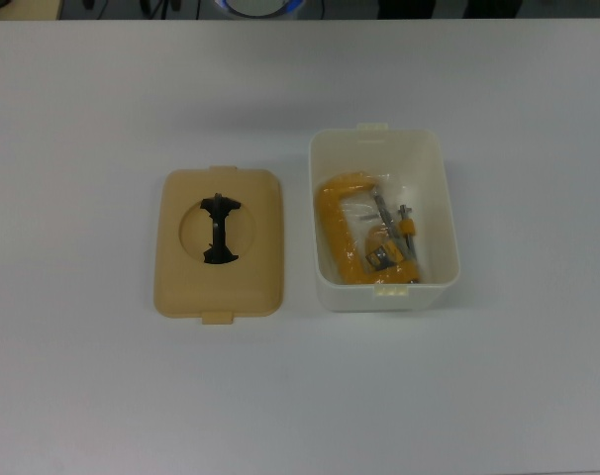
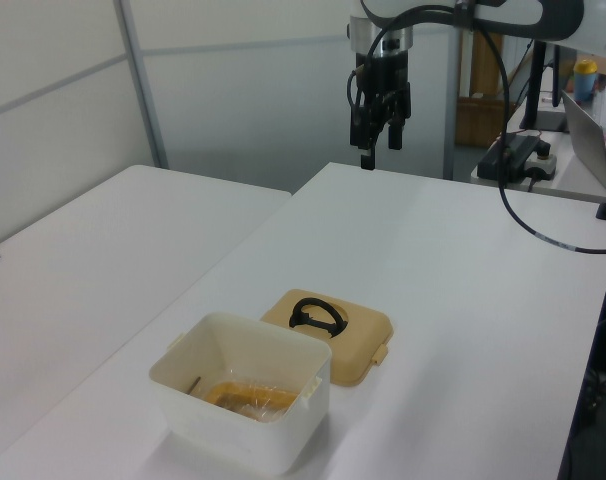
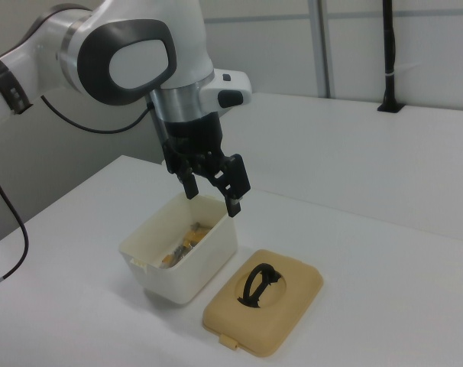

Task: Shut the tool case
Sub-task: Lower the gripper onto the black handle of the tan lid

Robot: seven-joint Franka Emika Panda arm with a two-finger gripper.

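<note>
The tool case is apart in two pieces on the white table. Its white box (image 1: 379,150) (image 2: 253,432) (image 3: 195,264) stands open on the top view's right. The tan lid (image 1: 219,289) (image 2: 361,338) (image 3: 283,307) lies flat beside it, its black handle (image 1: 219,230) in a round recess. My gripper (image 2: 380,150) (image 3: 212,200) hangs open and empty in the air, well above the table and apart from both pieces. In the left view it is far behind them. It is out of the top view.
A yellow clamp (image 1: 332,213) (image 2: 245,397) (image 3: 187,241) lies inside the box. A second white table (image 2: 103,250) adjoins on the left view's left. A laptop and a black device sit at the left view's far right.
</note>
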